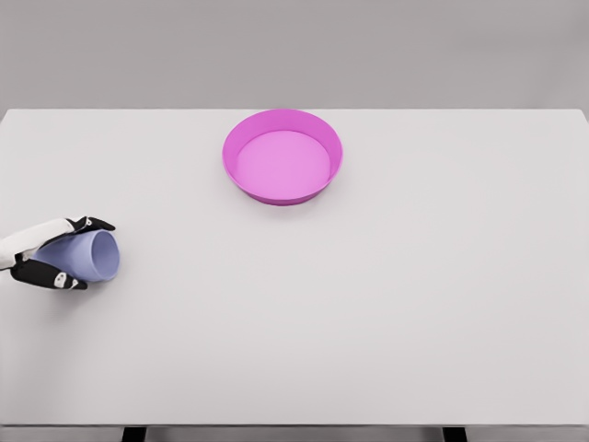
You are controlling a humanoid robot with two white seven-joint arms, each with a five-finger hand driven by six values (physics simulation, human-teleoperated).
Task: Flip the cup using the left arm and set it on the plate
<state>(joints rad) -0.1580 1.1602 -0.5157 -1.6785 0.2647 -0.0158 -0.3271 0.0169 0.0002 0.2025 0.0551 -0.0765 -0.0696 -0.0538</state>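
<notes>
Nearest to the camera is the front edge of the table (304,368), a wide white top with a matte, even surface that fills almost the whole view. Under this edge two dark leg tops show, one toward the left and one toward the right.

Farther in, at the left side of the table, the left hand (51,253) comes in from the left edge of the picture. Its fingers (92,224) are clamped around the cup (87,258), with dark fingertips above and below it. This cup is pale blue-violet and lies on its side, low at the table, with the open mouth turned to the right and a little toward the camera. Whether it touches the top or is held just above it, I cannot tell.

Beyond, well apart from the cup and to the right of it, the plate (282,189) stands on the far middle part of the table. It is a round magenta dish with a raised rim and a lighter pink floor.

Behind the far edge of the table there is only a plain grey wall (294,51)
</notes>
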